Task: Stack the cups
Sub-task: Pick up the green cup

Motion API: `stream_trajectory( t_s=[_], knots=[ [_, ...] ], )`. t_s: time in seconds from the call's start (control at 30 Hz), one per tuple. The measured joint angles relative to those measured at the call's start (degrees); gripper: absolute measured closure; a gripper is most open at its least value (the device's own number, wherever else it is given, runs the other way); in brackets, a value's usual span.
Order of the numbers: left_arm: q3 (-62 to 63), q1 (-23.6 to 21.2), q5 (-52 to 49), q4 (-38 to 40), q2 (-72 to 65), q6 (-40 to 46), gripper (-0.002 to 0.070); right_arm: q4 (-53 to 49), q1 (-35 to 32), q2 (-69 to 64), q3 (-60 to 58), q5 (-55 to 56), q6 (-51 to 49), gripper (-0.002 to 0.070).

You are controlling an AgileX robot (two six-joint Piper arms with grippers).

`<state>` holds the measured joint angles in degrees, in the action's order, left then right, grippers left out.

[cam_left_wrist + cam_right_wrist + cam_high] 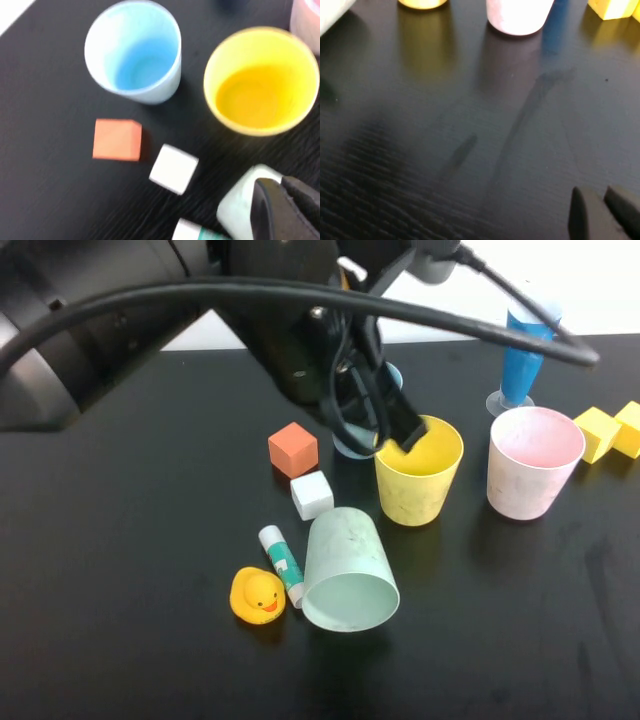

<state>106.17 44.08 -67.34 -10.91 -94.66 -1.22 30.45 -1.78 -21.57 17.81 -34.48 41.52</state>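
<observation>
Left tool [408, 436], fingers together, hangs over yellow cup [419, 472]; right tool [600, 207] parked, state unclear.

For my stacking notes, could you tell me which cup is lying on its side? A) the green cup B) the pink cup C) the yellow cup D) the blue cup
A: the green cup lies tipped over beside the glue stick, its mouth facing the camera, while the yellow cup, pink cup and blue cup stand upright.
</observation>
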Motion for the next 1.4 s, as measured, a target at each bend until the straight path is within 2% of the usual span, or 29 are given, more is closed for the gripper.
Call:
stream_trajectory(
  t_s=[0.13, 0.27, 0.37, 0.5, 0.63, 0.77, 0.87, 0.97, 1.2, 1.3, 1.4],
  knots=[
    [-0.1, -0.3, -3.5, 2.9, 0.0, 8.0, 0.0659, 0.0, 0.0, 0.0, 0.0, 0.0, 0.0, 0.0613],
    [-2.4, -0.3, -3.9, 12.4, 1.3, 16.7, 0.0558, -0.1, 0.0, 0.0, 0.0, 0.0, 0.0, 0.0613],
    [-6.2, 1.4, -3.9, 15.5, 3.5, 19.0, 0.049, -0.3, 0.0, 0.0, 0.0, 0.0, 0.0, 0.0613],
    [-15.6, 7.6, -3.9, 6.9, 9.8, 18.8, 0.0479, -0.4, 0.0, 0.0, 0.0, -0.3, 0.0, 0.0613],
    [-28.9, 14.2, 1.6, -6.2, 15.0, 16.1, 0.0535, -0.4, 0.0, 0.0, 0.0, -0.4, 0.0, 0.0613],
    [-39.9, 19.0, 11.7, -19.6, 17.9, 3.8, 0.0615, -0.4, 0.0, 0.0, 0.0, -0.4, 0.0, 0.0613],
    [-44.0, 20.5, 12.8, -29.4, 18.6, -7.4, 0.0656, -0.4, 0.0, 0.0, 0.0, -0.4, 0.0, 0.0613],
    [-45.5, 20.7, 13.2, -35.7, 18.6, -13.8, 0.0669, -0.4, 0.0, 0.0, 0.0, -0.4, 0.0, 0.0613],
    [-45.6, 20.7, 17.6, -38.2, 18.6, -15.6, 0.0663, -0.5, 0.0, 0.0, 0.0, -0.4, 0.0, 0.0613],
    [-45.6, 20.7, 18.2, -36.9, 18.6, -15.7, 0.0581, -0.5, 0.0, 0.0, 0.0, -0.4, 0.0, 0.0613],
    [-45.6, 20.7, 17.3, -30.6, 18.6, -14.5, 0.0368, -0.5, 0.0, 0.0, 0.0, -0.4, 0.0, 0.0613]
  ],
)
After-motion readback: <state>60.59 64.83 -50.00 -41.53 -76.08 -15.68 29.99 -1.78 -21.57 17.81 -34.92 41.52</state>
